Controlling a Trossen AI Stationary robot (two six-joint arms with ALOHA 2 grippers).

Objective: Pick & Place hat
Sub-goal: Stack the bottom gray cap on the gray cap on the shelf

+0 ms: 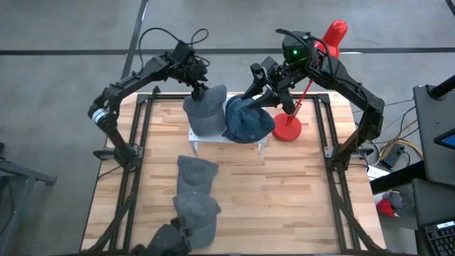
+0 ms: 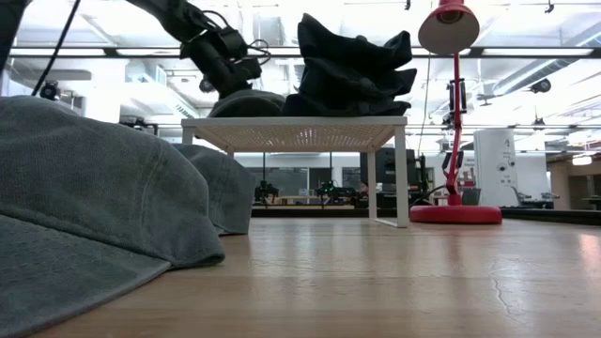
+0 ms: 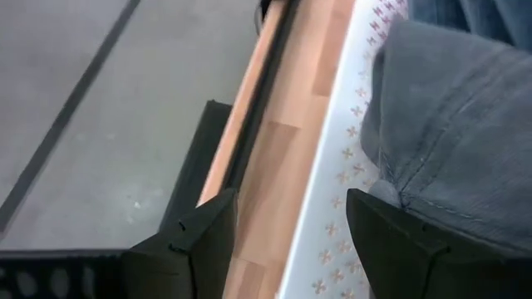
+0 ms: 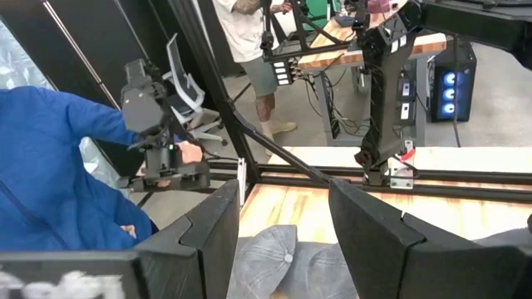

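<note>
A grey hat point(image 1: 206, 112) and a dark blue hat point(image 1: 249, 121) rest side by side on a white perforated rack point(image 1: 206, 140) at the table's far middle. In the low view the blue hat point(image 2: 352, 66) stands crumpled and tall, and the grey hat point(image 2: 249, 101) lies low. My left gripper point(image 1: 200, 91) is at the grey hat's far edge, open. In its wrist view the gripper point(image 3: 287, 212) straddles bare rack point(image 3: 332, 208), with the hat point(image 3: 457, 124) beside one finger. My right gripper point(image 1: 260, 91) hovers open above the blue hat's far side. My left gripper stands open at the grey hat's far edge point(image 3: 391, 187), coming slanting down from the far side. One finger point(image 3: 399, 241) lies right against the cloth, and I cannot tell whether it touches.
Two more grey hats point(image 1: 197, 173) point(image 1: 197, 212) lie on the table's near half. A red desk lamp point(image 1: 288, 129) stands right of the rack, its stem close to my right arm. A person point(image 4: 58, 183) in blue is by the table's near left corner. Bare wood lies to the left and right.
</note>
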